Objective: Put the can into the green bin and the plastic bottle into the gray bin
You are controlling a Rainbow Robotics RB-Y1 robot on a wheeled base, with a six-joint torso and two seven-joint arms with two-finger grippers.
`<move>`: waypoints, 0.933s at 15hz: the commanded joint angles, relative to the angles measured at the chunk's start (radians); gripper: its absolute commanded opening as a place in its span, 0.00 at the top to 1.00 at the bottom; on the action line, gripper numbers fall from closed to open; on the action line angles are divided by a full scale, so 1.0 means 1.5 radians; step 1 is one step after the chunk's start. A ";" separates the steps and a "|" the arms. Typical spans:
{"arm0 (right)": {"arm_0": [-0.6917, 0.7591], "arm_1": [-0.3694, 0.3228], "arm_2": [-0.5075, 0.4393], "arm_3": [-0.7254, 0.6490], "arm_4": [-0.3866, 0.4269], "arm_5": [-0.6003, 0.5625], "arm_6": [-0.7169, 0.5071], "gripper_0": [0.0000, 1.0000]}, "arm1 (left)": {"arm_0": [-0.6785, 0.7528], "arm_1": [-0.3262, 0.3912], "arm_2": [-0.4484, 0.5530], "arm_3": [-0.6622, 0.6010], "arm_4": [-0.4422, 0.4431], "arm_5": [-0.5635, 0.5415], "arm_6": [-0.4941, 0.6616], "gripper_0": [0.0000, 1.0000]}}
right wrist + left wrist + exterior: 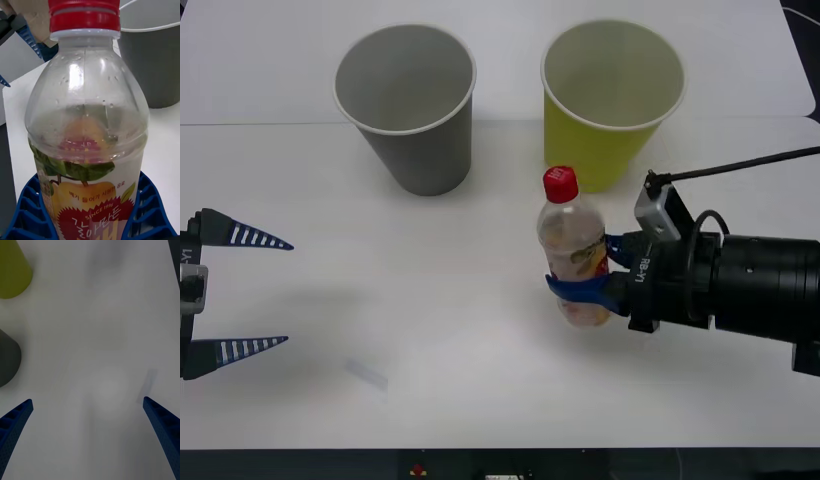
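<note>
— Right gripper [585, 287] has its blue ribbed fingers [26, 210] wrapped around the lower, labelled part of the plastic bottle [574, 250], closed against both sides of it. Does the bottle look upright to you?

— Upright, red cap on top, standing just in front of the green bin [612, 100]. Whether its base touches the table [430, 300] or sits a shade above it, I cannot tell. The gray bin [407, 105] stands to the robot's left of the green one, a little apart from it.

— And the left gripper [235, 293]?

— Wide open at the left edge of the table, holding nothing, well away from both cups.

— So what could go wrong?

— The green bin is the nearest cup, and it is the wrong one; a short carry could end there. I also judge the grip low on a tall bottle, so a quick swing could tip it between the fingers. And both cups are light paper: clip a white rim while crossing over and the cup may topple.

— I see no can on the table.

— Nor do I.
</note>
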 commanded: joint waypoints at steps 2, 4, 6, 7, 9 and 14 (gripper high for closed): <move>-0.056 -0.020 -0.006 -0.059 0.067 -0.045 -0.172 1.00 | 0.000 0.000 0.000 0.000 0.000 0.000 0.000 0.00; -0.106 -0.021 -0.013 -0.086 0.107 -0.100 -0.259 1.00 | 0.000 0.000 0.000 0.000 0.000 0.000 0.000 0.00; -0.153 -0.022 -0.016 -0.088 0.115 -0.139 -0.283 1.00 | 0.000 0.000 0.000 0.000 0.000 0.000 0.000 0.00; -0.171 -0.022 -0.022 -0.086 0.115 -0.155 -0.283 1.00 | 0.000 0.000 0.000 0.000 0.000 0.000 0.000 0.00; -0.216 -0.022 -0.026 -0.071 0.108 -0.186 -0.283 1.00 | 0.000 0.000 0.000 0.000 0.000 0.000 0.000 0.00; -0.396 -0.021 0.002 0.038 0.064 -0.281 -0.283 1.00 | 0.000 0.000 0.000 0.000 0.000 0.000 0.000 0.00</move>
